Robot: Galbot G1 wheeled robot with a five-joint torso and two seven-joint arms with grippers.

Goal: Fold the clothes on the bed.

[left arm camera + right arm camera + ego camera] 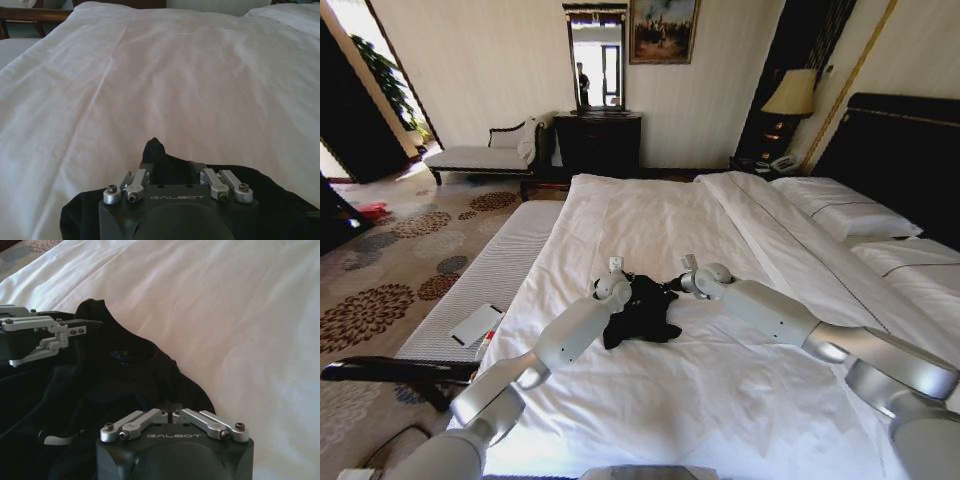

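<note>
Head view had your bed point(650, 400) taking up nearly everything, white duvet running up to the pillows point(845, 215) and the dark headboard point(905, 150). Out in the middle of it sat the shirt point(642, 312), a small black heap, bunched and crumpled, nowhere near flat. So the fold, by my read, had barely begun: no clean edge, no sleeve laid over, cloth gathered up between your two arms.

Your left gripper point(617, 287) was at the shirt's left edge. In the left wrist view the left gripper point(172, 170) had its jaws still partly open around a peak of black cloth, closing on the shirt point(280, 200) as far as I could judge.

Your right gripper point(688, 283) was at the opposite edge. The right wrist view showed the right gripper point(172, 412) with its linkages pulled together over the shirt point(125, 375), gripping the fabric by the look of it.

Still left, I'd say: spread it, then fold.
</note>
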